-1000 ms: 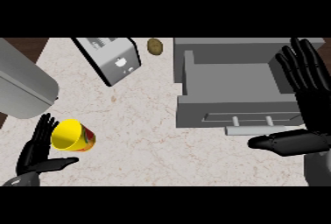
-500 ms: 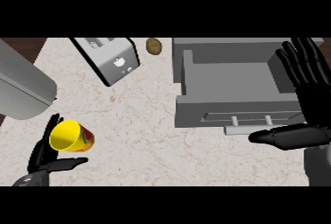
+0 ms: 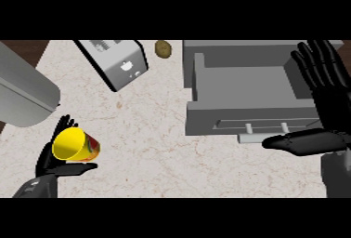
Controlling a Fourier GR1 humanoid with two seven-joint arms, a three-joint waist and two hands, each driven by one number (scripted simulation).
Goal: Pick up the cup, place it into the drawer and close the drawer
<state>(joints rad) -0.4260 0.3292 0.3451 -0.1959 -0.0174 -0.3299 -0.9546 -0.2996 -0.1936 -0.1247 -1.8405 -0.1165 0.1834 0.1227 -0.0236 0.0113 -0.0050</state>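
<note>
Cup (image 3: 74, 145) stands by the left hand (image 3: 56, 163) at lower left of the head view, on the counter (image 3: 151, 139). Fingers rise behind the cup's far-left side and the thumb lies along its lower edge, but the hand is still open round it. Cup is yellow inside with a red and yellow patterned wall; it is upright, its mouth facing up, its base down. Long axis therefore runs vertically. The base touches the counter. Drawer (image 3: 240, 104) is open at upper right, well apart from the cup, its front with two handle posts facing the lower edge. Right hand (image 3: 322, 88) is open, fingers straight and spread along the drawer's right side, thumb stretched left just below the drawer front. Toaster (image 3: 116, 60) lies at upper middle.
</note>
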